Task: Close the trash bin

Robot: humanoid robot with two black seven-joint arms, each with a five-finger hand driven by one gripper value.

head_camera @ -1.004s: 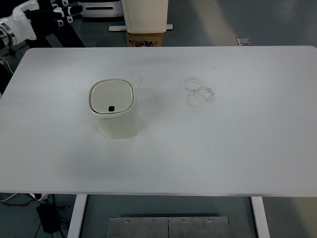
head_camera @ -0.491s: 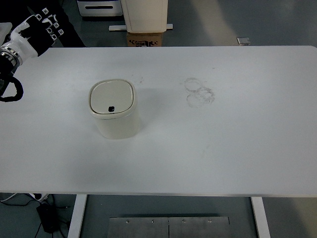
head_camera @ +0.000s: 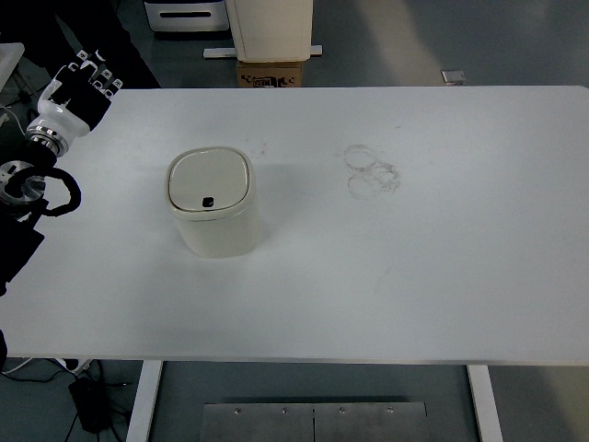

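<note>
Left hand [head_camera: 81,94] has swung nearer the lidded trash bin [head_camera: 213,203], fingers seemingly spread

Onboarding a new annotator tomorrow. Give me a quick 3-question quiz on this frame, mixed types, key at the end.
1. True or false: the lid of the trash bin lies flat on top of it.
2. Multiple choice: where is the left hand? A) resting on the bin lid B) over the table's far left corner, apart from the bin C) at the table's near edge
3. Short answer: what marks the table to the right of the bin?

Key:
1. True; the lid sits flat, with a small dark spot near its front edge.
2. B
3. Faint ring stains, a few overlapping circles.
</note>
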